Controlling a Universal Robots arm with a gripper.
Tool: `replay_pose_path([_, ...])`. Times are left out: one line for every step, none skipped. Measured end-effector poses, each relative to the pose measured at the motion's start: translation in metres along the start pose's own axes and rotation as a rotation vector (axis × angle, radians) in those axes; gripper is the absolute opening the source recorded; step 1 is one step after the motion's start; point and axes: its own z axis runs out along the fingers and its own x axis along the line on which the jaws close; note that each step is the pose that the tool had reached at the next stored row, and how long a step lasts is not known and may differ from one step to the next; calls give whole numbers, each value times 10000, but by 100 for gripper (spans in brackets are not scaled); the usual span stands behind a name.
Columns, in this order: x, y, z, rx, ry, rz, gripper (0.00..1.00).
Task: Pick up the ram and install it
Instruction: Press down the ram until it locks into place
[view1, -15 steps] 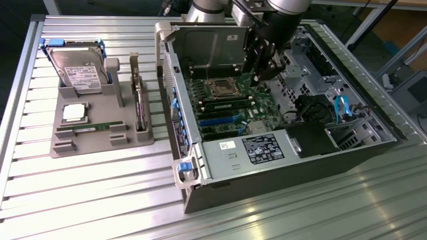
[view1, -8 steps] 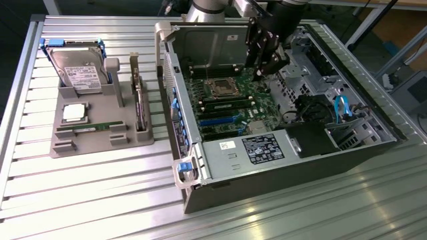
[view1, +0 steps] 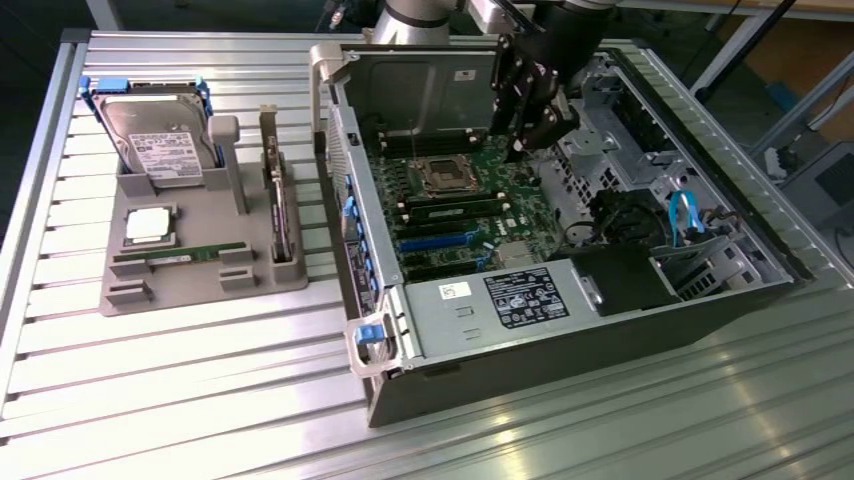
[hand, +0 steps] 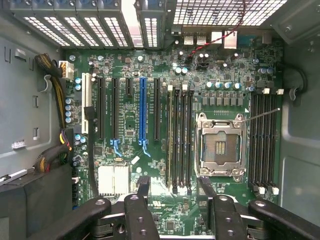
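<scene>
One ram (view1: 180, 255) lies flat in its slot near the front of the grey holder (view1: 200, 292), on the exterior view's left. It is well apart from the pincer (view1: 537, 135) and nothing is touching it. Around it in the holder are the chip (view1: 147, 226) just behind, the drive (view1: 160, 135) upright at the back, and the card (view1: 278, 215) on edge toward the case (view1: 574, 330). The holder and the case sit side by side on the ribbed metal surface (view1: 160, 400).

The pincer hangs inside the open case, above the board (hand: 130, 125). From the wrist view its two dark fingers (hand: 143, 185) stand spread wide with nothing between them, and the board shows plainly through the gap. Below that gap run the long memory slots (hand: 181, 140), just beside the open socket (hand: 220, 145). I cannot tell whether one of those slots already holds a stick. There is a greenish line among them, but it is too fine to call.

As I judge it, for the ram in the holder the job has not begun. It is not picked up and not seated, and the pincer is over the board, not over the holder.
</scene>
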Motion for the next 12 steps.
replay_pose_path([0, 0, 0, 0, 0, 0, 50])
replay_pose_path([0, 0, 0, 0, 1, 0, 50])
replay_pose_path([0, 0, 0, 0, 0, 0, 50])
replay_pose_path([0, 0, 0, 0, 0, 0, 50])
replay_pose_path([0, 0, 0, 0, 0, 0, 50])
replay_pose_path([0, 0, 0, 0, 0, 0, 50])
replay_pose_path([0, 0, 0, 0, 0, 0, 42])
replay_pose_path([0, 0, 0, 0, 0, 0, 35])
replay_pose_path([0, 0, 0, 0, 0, 0, 29])
replay_pose_path([0, 0, 0, 0, 0, 0, 23])
replay_pose_path([0, 0, 0, 0, 0, 0, 17])
replay_pose_path([0, 0, 0, 0, 0, 0, 17])
